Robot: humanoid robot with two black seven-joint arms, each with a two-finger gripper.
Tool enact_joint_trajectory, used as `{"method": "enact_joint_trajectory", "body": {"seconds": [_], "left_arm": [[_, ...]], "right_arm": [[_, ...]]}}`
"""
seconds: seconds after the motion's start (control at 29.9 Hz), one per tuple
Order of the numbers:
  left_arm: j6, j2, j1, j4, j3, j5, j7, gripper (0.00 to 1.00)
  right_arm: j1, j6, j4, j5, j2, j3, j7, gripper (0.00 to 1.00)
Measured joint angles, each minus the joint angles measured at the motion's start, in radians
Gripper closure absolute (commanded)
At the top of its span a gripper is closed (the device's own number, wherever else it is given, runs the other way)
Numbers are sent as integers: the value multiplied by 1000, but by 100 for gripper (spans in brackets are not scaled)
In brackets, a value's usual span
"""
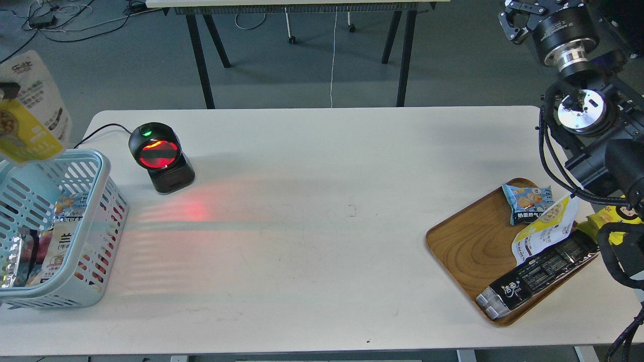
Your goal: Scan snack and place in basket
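Observation:
The snack (pixel 31 118), a puffy pouch with a yellow lower part and a white printed top, hangs in the air at the far left edge, above the back of the light blue basket (pixel 103 168). Only a dark fingertip (pixel 8 91) of my left gripper shows, pressed on the pouch's top left; the rest of that arm is out of view. The basket holds several packets. My right gripper (pixel 523 12) is raised at the top right, far from the table, its fingers cut off by the frame edge.
A black barcode scanner (pixel 161 157) with a red glowing window stands right of the basket, casting red light on the white table (pixel 322 211). A wooden tray (pixel 468 241) at the right holds a blue packet (pixel 527 201), a white pouch with a yellow corner (pixel 543 229) and a black packet (pixel 538 274).

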Motion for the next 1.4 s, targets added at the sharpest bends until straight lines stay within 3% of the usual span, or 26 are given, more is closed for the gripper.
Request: {"method": "enact_joint_trajectory", "body": {"seconds": [0.27, 0.43, 0.5, 0.64, 0.67, 0.87, 1.1, 1.27, 1.4], "left_arm": [[196, 56, 0, 21, 217, -1, 0, 96], [247, 64, 0, 18, 298, -1, 0, 80], [255, 63, 0, 17, 304, -9, 0, 63], [255, 58, 0, 16, 306, -143, 0, 8], [253, 57, 0, 16, 306, -208, 0, 4], [250, -2, -7, 27, 297, -611, 1, 3], [226, -176, -20, 81, 256, -1124, 1, 3], [167, -335, -25, 101, 160, -1365, 0, 3], [154, -521, -25, 199, 66, -1597, 0, 2]], "right_arm": [[0, 0, 0, 0, -1, 1, 0, 0], [-1, 0, 0, 0, -2, 0, 0, 0], [-1, 0, 0, 0, -2, 0, 0, 0], [-1, 0, 0, 0, -2, 0, 0, 0], [-1, 0, 0, 0, -2, 0, 0, 0], [-1, 0, 0, 0, -6, 10, 0, 0], [23, 0, -2, 0, -32, 20, -5, 1], [28, 0, -2, 0, -54, 20, -29, 1], [29, 0, -3, 0, -59, 21, -41, 1]]}}
